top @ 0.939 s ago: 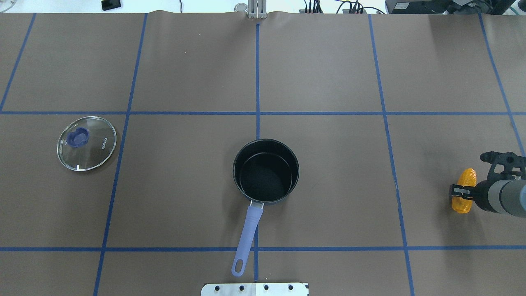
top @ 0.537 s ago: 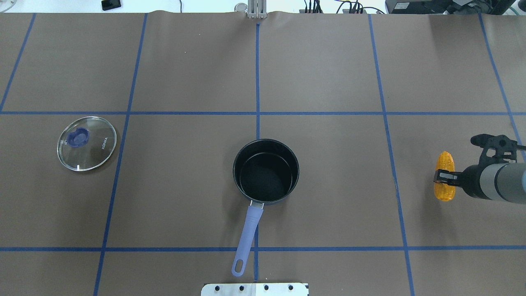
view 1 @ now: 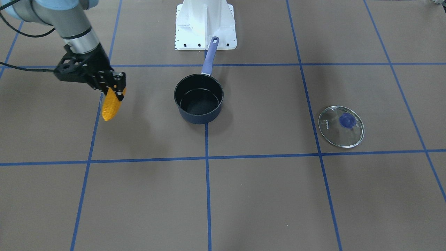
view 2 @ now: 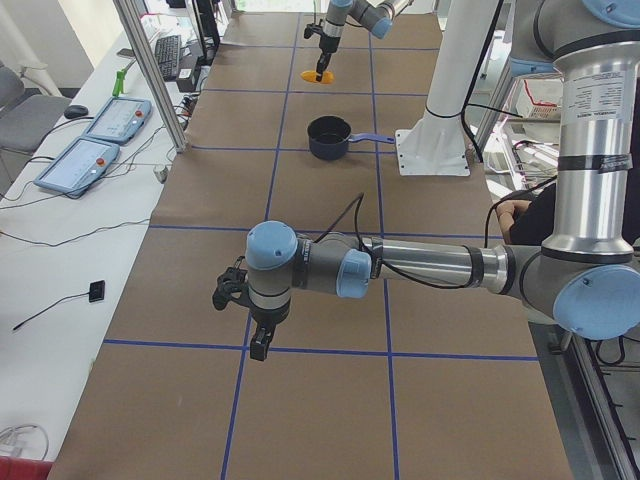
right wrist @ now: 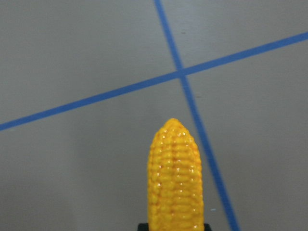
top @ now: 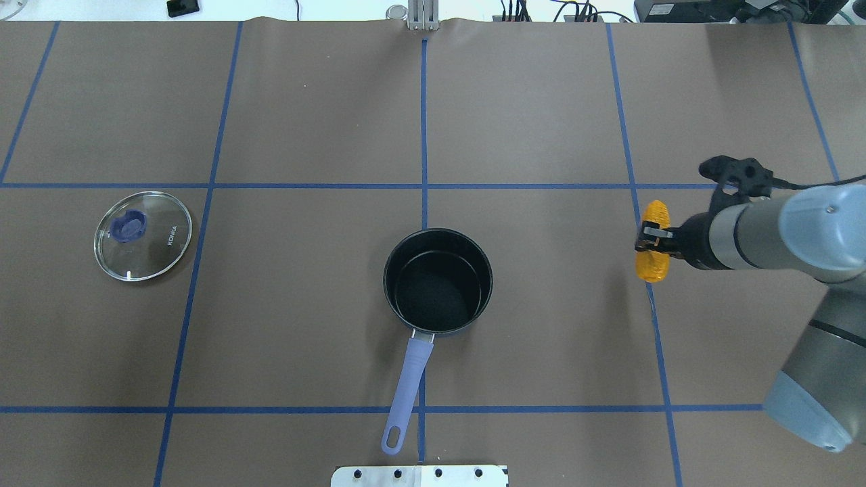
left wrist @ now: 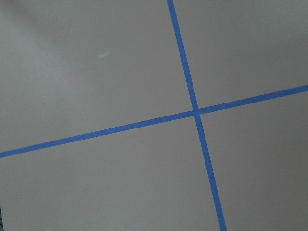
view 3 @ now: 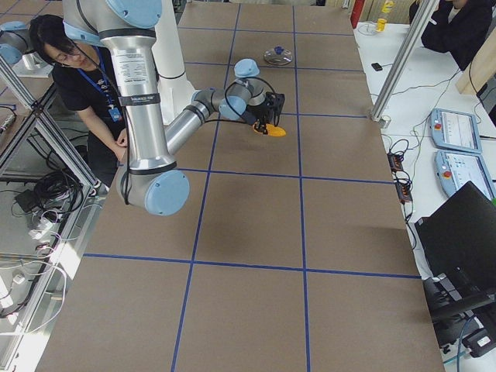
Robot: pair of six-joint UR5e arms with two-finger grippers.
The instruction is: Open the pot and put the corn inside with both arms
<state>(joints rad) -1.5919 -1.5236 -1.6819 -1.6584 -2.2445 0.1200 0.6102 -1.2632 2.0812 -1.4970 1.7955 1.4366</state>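
Note:
The pot [top: 438,281] stands open and empty at the table's middle, its purple handle [top: 406,392] pointing toward the robot's base; it also shows in the front view [view 1: 198,99]. My right gripper [top: 653,245] is shut on the corn [top: 655,269] and holds it above the table, well to the right of the pot. The corn also shows in the front view [view 1: 110,106] and the right wrist view [right wrist: 175,178]. My left gripper [view 2: 258,340] shows only in the exterior left view, far from the pot; I cannot tell whether it is open or shut.
The glass lid [top: 143,235] with a purple knob lies flat on the table at the left, away from the pot. The white base block [top: 419,475] sits at the near edge behind the pot's handle. Blue tape lines cross the brown table.
My right arm has moved left and farther from the robot's base with the corn in its grip, closer to the pot. The pot and the lid have not moved.

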